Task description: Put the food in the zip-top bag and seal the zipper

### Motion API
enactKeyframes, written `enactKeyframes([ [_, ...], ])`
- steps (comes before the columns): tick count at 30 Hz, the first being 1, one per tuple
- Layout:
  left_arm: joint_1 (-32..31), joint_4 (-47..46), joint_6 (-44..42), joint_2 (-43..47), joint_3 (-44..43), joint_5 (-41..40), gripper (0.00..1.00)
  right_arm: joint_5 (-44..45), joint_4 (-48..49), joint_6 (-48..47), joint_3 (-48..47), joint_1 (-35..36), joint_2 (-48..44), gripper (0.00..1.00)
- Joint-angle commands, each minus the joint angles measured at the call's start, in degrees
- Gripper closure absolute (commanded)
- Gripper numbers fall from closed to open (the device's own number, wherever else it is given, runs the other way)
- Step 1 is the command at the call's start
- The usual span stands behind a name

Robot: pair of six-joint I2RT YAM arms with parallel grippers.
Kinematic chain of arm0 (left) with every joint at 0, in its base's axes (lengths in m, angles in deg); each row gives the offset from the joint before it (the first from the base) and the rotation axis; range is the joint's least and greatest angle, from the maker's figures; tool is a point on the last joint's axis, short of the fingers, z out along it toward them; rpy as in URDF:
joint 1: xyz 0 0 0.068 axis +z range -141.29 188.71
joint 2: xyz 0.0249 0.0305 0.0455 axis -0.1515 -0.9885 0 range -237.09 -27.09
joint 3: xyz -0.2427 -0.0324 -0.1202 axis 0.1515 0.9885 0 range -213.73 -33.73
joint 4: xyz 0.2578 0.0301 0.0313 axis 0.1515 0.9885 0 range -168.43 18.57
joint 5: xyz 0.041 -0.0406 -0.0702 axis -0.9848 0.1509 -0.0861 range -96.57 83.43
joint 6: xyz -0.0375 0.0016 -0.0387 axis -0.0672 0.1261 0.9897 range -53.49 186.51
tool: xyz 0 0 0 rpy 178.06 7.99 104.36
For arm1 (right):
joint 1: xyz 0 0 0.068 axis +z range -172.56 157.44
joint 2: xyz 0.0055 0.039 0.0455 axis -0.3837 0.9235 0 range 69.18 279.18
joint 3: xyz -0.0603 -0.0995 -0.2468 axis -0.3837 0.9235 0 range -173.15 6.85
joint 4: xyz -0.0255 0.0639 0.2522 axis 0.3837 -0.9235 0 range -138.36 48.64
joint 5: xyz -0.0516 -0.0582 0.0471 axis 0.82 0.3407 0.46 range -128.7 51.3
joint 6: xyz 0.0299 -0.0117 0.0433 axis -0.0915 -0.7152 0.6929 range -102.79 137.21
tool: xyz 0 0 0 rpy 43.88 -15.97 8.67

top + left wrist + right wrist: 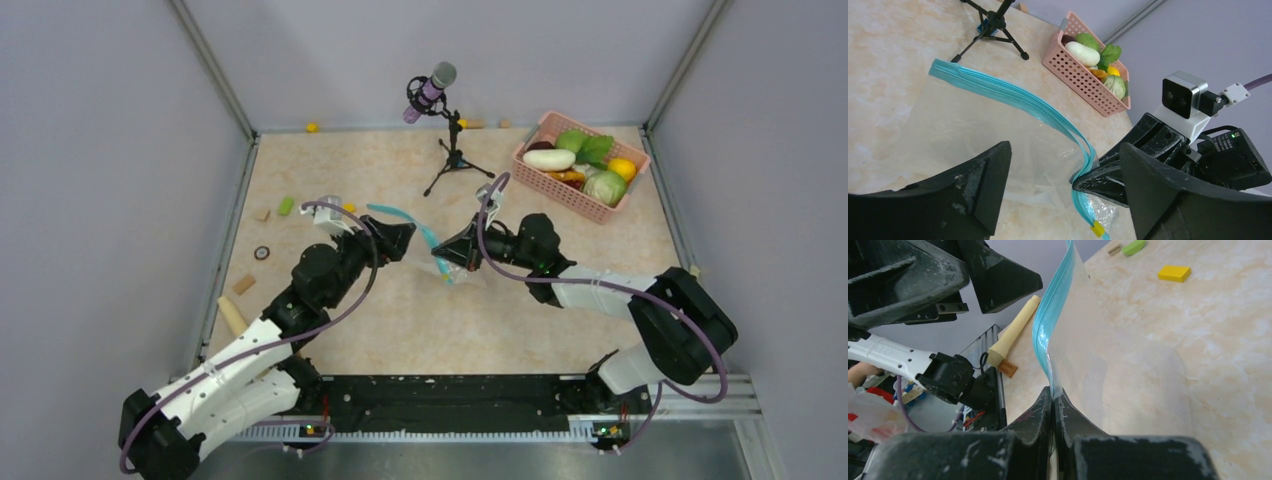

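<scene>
The clear zip-top bag (973,130) hangs off the table at mid-table, its light blue zipper (405,216) arching between the two grippers. My right gripper (441,256) is shut on the zipper strip (1045,335) near one end; its jaws show pressed together on it in the right wrist view (1054,396). My left gripper (1065,172) is open, its fingers just short of the zipper (1013,95). The food sits in the pink basket (560,192) at back right: a white vegetable (549,158), a cabbage (605,187), green leaves (596,148), a yellow fruit (622,168).
A microphone on a black tripod (446,150) stands at the back centre. A wooden stick (232,315), small wood blocks (244,284), a green bit (286,205) and a ring (262,253) lie along the left side. A yellow block (1174,273) lies beyond the bag.
</scene>
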Motion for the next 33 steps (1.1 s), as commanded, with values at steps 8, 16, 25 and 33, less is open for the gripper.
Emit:
enactKeyframes([
  [8, 6.0, -11.1, 4.1, -5.2, 1.2, 12.4, 0.35, -0.5, 0.9, -2.2, -2.3, 0.3, -1.7, 1.0],
  [16, 7.1, -11.5, 5.8, -8.5, 0.7, 15.9, 0.44, -0.3, 0.3, -2.2, -2.2, 0.2, -2.7, 1.0],
  [25, 7.2, -9.6, 6.2, -11.3, -0.6, 16.1, 0.47, -1.0, 1.1, -1.9, -2.0, 0.3, -2.9, 1.0],
  [33, 7.2, -8.5, 5.8, -11.8, -1.1, 15.5, 0.5, -1.6, 1.1, -3.3, -2.5, 1.4, -2.5, 1.0],
])
